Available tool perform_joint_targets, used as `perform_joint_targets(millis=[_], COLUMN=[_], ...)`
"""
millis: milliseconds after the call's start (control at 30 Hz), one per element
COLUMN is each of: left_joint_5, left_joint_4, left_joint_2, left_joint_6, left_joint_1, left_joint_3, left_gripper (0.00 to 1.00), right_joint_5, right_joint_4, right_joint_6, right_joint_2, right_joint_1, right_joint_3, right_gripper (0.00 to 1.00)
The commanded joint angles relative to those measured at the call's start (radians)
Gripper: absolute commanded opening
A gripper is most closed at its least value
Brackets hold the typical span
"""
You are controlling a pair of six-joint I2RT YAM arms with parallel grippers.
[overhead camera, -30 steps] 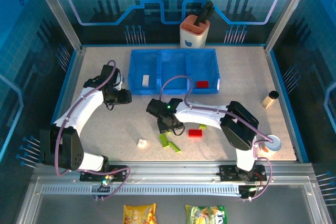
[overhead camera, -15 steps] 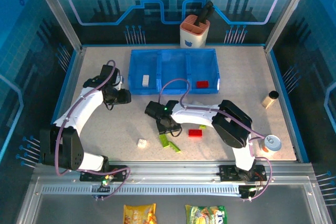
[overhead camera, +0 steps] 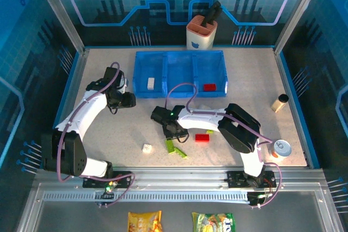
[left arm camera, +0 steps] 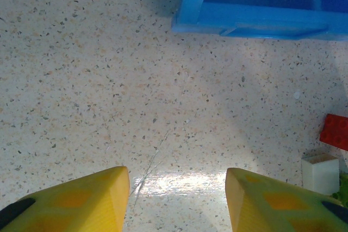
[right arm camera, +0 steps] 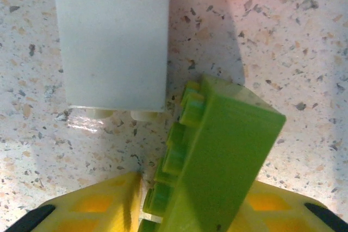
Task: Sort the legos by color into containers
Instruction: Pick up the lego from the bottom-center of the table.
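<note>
The blue tray (overhead camera: 179, 58) stands at the back; its left container holds a white lego (overhead camera: 150, 82) and its right one a red lego (overhead camera: 209, 87). On the table lie a red lego (overhead camera: 202, 138), a white lego (overhead camera: 147, 148) and green legos (overhead camera: 182, 154). My right gripper (overhead camera: 173, 134) points down at them. Its yellow fingers (right arm camera: 92, 205) close on both sides of a lime green lego (right arm camera: 223, 156), next to a white lego (right arm camera: 111, 42). My left gripper (overhead camera: 128, 100) stands open over bare table near the tray corner (left arm camera: 244, 17), nothing between its fingers (left arm camera: 81, 202).
An orange-and-white cup (overhead camera: 202, 35) with a black tool stands behind the tray. A tan cylinder (overhead camera: 280, 102) and a round can (overhead camera: 281, 148) sit at the right. In the left wrist view a red lego (left arm camera: 337, 131) and a white lego (left arm camera: 321, 173) lie at the right edge.
My right gripper has moved down over the green legos and its jaws have narrowed onto one. The left arm has not moved.
</note>
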Motion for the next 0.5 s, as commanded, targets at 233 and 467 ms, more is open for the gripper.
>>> perform_joint_targets(millis=[233, 467], left_joint_5=[0.007, 0.007], left_joint_4=[-0.014, -0.015], left_joint_2=[-0.003, -0.007], left_joint_6=[0.025, 0.027], left_joint_1=[0.01, 0.01], left_joint_3=[-0.009, -0.011], left_gripper=[0.51, 0.5], right_joint_5=[0.056, 0.072], right_joint_4=[-0.036, -0.054], right_joint_6=[0.019, -0.005], right_joint_2=[-0.046, -0.082], right_joint_1=[-0.006, -0.015], right_joint_3=[-0.026, -0.027], right_gripper=[0.37, 0.34])
